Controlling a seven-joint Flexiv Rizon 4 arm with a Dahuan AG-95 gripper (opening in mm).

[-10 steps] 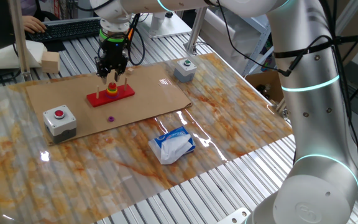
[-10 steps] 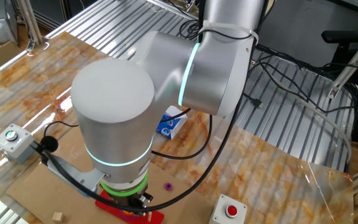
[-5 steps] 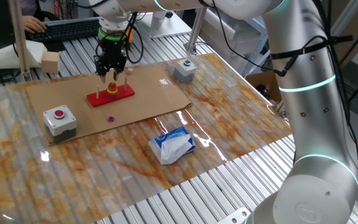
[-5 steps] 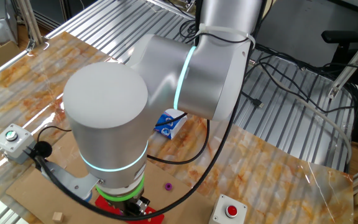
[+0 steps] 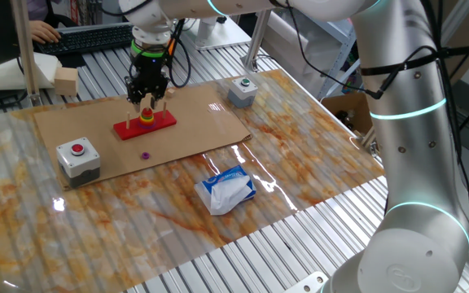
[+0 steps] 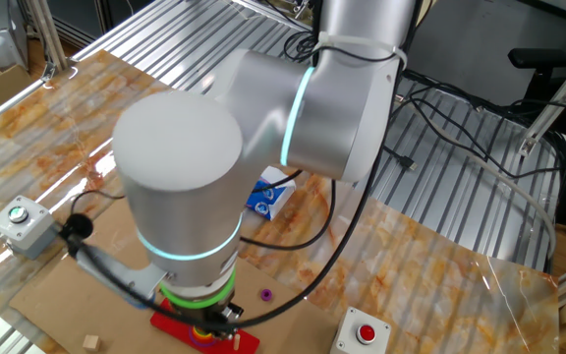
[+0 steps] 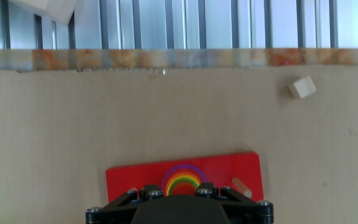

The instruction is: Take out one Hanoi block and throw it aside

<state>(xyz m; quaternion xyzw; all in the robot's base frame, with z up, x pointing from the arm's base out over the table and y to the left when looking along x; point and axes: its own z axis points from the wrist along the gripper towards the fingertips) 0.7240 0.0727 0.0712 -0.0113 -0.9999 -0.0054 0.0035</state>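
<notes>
A red rectangular peg base [image 5: 163,120] lies on the cardboard sheet [image 5: 202,122]. It carries a stack of coloured rings [image 5: 147,119]. From above, the hand view shows the stack [image 7: 183,177] as rainbow rings with the small red Hanoi block [image 7: 183,186] in the middle, partly hidden by the gripper body. My gripper [image 5: 147,103] hangs straight over the stack, with its fingers standing apart on either side of it, holding nothing. A tiny purple disc [image 5: 145,155] lies loose on the cardboard in front of the base.
A red-button box [image 5: 78,156] stands at the cardboard's near left and a green-button box [image 5: 241,91] at its far right. A blue tissue pack [image 5: 228,189] lies on the table. A small wooden cube [image 7: 302,87] sits beyond the base. A bare wooden peg [image 7: 241,186] rises from the base.
The gripper stays over the ring stack. The arm's elbow swayed slightly to one side and came back. Nothing on the table has moved.
</notes>
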